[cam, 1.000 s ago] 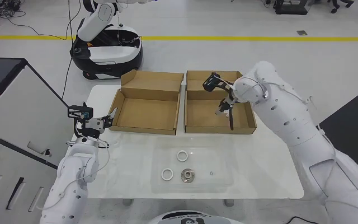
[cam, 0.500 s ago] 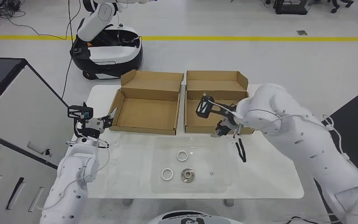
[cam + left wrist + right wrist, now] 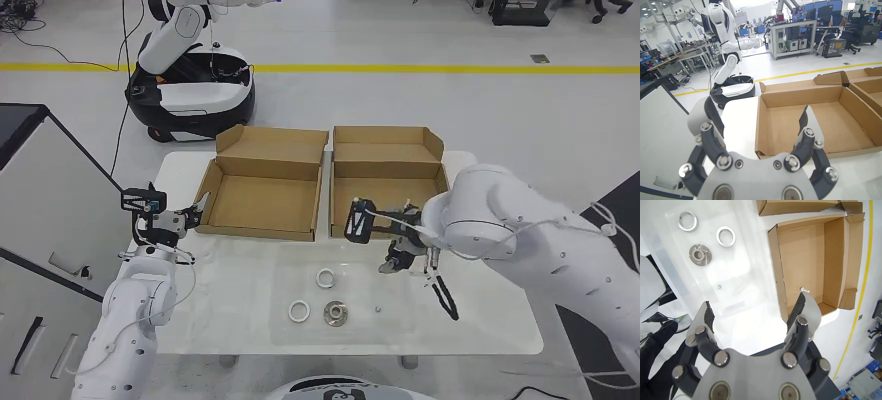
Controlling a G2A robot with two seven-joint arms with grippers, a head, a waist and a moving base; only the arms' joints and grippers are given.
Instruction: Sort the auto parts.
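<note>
Two silver rings (image 3: 326, 278) (image 3: 299, 312), a flanged metal hub (image 3: 335, 316) and a small bolt (image 3: 378, 308) lie in a clear tray (image 3: 360, 288) at the table's front. The right wrist view shows the rings (image 3: 687, 220) (image 3: 725, 236), the hub (image 3: 700, 255) and the small bolt (image 3: 718, 287). Another bolt (image 3: 805, 290) lies inside the right cardboard box (image 3: 810, 256). My right gripper (image 3: 755, 303) hangs open and empty above the tray's right part (image 3: 392, 260), just in front of that box (image 3: 388, 190). My left gripper (image 3: 757, 111) is open and empty at the left box's (image 3: 810, 117) outer corner (image 3: 195, 212).
The left box (image 3: 265, 190) has nothing in it. Both boxes stand side by side at the table's back with flaps raised. Bare white tabletop (image 3: 480, 300) lies right of the tray. Another robot on a wheeled base (image 3: 190, 90) stands beyond the table.
My right arm has swung out of the right box toward the table's front and now hangs over the tray. The left arm has kept still.
</note>
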